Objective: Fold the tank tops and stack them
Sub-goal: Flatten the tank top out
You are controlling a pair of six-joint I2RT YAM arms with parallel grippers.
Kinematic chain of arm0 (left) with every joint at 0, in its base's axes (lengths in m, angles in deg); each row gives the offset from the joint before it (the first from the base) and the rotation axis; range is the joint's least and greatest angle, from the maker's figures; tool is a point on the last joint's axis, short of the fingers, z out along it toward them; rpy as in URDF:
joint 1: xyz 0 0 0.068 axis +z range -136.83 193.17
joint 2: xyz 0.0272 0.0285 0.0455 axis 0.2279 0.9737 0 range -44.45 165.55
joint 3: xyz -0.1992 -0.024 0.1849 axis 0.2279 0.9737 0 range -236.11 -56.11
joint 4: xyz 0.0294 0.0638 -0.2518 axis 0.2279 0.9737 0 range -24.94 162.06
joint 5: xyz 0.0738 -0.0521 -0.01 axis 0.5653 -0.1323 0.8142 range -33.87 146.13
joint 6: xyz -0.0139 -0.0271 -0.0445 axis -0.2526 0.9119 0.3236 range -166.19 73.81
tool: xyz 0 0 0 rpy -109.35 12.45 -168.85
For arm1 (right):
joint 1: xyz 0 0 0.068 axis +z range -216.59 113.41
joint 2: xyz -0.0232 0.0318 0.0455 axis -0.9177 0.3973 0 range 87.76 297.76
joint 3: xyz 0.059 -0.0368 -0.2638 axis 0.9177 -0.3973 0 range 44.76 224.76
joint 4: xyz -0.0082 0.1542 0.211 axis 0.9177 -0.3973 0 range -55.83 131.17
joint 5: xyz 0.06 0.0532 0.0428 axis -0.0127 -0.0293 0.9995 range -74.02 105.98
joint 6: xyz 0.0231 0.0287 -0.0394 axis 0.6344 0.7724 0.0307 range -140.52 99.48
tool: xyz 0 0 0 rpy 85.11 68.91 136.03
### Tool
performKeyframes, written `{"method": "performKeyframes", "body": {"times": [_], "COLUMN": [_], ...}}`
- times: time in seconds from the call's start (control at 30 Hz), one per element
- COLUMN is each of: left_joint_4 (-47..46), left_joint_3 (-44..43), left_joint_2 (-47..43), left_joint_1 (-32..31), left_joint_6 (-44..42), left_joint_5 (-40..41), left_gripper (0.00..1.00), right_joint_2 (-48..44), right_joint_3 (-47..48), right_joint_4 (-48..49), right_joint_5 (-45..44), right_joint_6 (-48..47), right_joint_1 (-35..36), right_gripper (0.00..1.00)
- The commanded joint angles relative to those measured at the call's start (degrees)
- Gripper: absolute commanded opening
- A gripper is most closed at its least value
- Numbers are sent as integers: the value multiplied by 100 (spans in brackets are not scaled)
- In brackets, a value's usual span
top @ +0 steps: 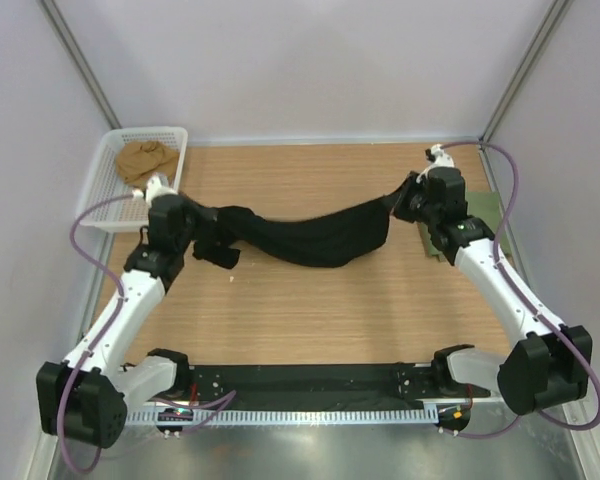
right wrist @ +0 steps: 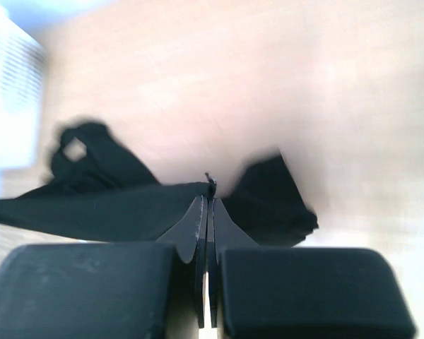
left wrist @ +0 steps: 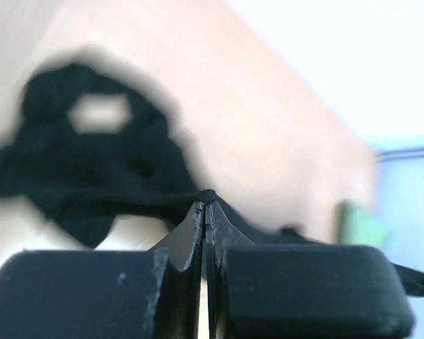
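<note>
While left gripper [left wrist: 205, 208] and right gripper [right wrist: 210, 192] clamp its ends, black tank top [top: 315, 240] sags, spanning left-right

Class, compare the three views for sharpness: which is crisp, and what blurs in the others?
Top view: mostly crisp, black tank top included, but the left gripper blurred. Left wrist view: fingers sharp, the top and table beyond blurred. Right wrist view: likewise, basket washed out.

No text, label, brand, number or sign can be read in any of my views. The black tank top [top: 310, 240] shows plain cloth; the olive green tank top [top: 487, 210] lies mostly hidden behind my right arm.
</note>
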Motion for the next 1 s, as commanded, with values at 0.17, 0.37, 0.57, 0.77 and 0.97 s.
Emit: {"method": "performKeyframes", "body": {"times": [0.17,0.37,0.57,0.77,0.97], "left_joint_4": [632,1080,1379,1318,529], "left_joint_3": [-2530,-3032,-2919,-2444,-1892], "left_joint_2": [-643,-2101,-2868,-2159,-252], "left_joint_1": [78,69,69,78,78], "left_joint_6": [-777,-1506,-1438,-1095,-691], "left_joint_5": [-326,-511,-573,-319,-371], "left_gripper": [0,0,0,0,0], "right_joint_2": [-1389,-2832,-3766,-2916,-1090], "right_joint_3": [1380,1109,1151,1529,1425], "right_joint_4": [-11,183,-194,-984,-856], "right_joint_5": [90,924,934,-207,-1105], "right_joint_6": [-453,-585,-480,-647,-533], "right_joint_1": [21,12,12,12,3], "right_gripper": [1,1,1,1,1]}}
